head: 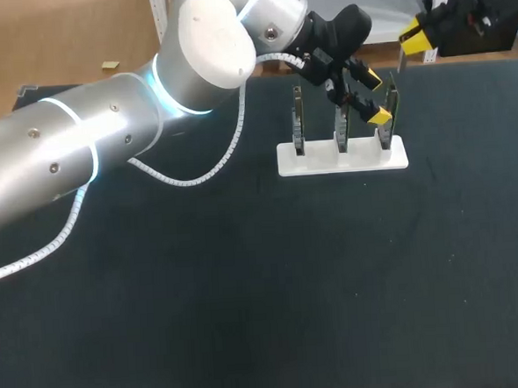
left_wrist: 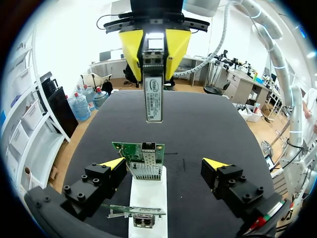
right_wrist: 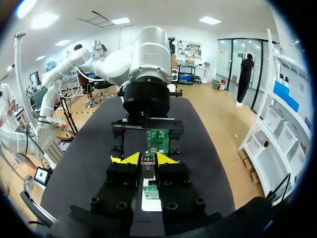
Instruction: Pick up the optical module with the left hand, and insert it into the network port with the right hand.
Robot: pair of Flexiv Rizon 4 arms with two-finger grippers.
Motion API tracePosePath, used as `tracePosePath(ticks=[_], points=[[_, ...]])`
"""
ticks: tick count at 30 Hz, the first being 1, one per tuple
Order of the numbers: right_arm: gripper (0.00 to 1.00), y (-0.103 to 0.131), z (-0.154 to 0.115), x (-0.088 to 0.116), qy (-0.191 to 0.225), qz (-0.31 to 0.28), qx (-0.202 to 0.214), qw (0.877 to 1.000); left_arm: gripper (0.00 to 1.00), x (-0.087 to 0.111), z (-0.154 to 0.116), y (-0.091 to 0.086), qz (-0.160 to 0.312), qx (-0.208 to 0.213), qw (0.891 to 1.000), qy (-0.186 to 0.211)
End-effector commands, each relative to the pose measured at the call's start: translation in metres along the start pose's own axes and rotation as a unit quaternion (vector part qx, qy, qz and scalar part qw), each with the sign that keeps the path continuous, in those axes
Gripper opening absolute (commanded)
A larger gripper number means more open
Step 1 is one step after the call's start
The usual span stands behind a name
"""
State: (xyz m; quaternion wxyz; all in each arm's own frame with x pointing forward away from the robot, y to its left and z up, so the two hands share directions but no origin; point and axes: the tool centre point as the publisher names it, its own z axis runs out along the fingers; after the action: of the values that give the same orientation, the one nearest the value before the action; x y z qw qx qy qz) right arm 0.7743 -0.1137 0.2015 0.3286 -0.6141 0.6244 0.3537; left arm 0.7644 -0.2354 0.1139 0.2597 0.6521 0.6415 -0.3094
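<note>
The optical module (left_wrist: 154, 96), a slim silver bar, hangs in the air ahead of my left gripper (left_wrist: 164, 166), with my right gripper (left_wrist: 154, 67) shut on its upper end. In the right wrist view the module (right_wrist: 148, 161) sits between the yellow tips of the right gripper (right_wrist: 146, 158). My left gripper (head: 374, 97) stands open around the far end of the white rack (head: 342, 156), its fingers on either side of a green network card with a metal port (left_wrist: 146, 159). My right gripper (head: 418, 36) is at the table's back right, beyond the rack.
The rack holds three upright network cards (head: 298, 121) in a row. A nearer card (left_wrist: 136, 216) lies under the left wrist. My left arm (head: 80, 143) crosses the back left of the black table (head: 247, 291).
</note>
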Motion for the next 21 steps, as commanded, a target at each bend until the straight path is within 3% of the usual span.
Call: tracePosePath(ticks=[1,21], points=[[0.0,-0.001,0.005,0.002,0.004,0.002,-0.001,1.0,1.0,-0.001,0.001,0.002,0.0,0.002,1.0,0.002],[0.0,-0.008,0.013,0.013,0.019,0.01,-0.011,1.0,1.0,-0.001,0.001,0.002,0.0,0.002,1.0,0.002]])
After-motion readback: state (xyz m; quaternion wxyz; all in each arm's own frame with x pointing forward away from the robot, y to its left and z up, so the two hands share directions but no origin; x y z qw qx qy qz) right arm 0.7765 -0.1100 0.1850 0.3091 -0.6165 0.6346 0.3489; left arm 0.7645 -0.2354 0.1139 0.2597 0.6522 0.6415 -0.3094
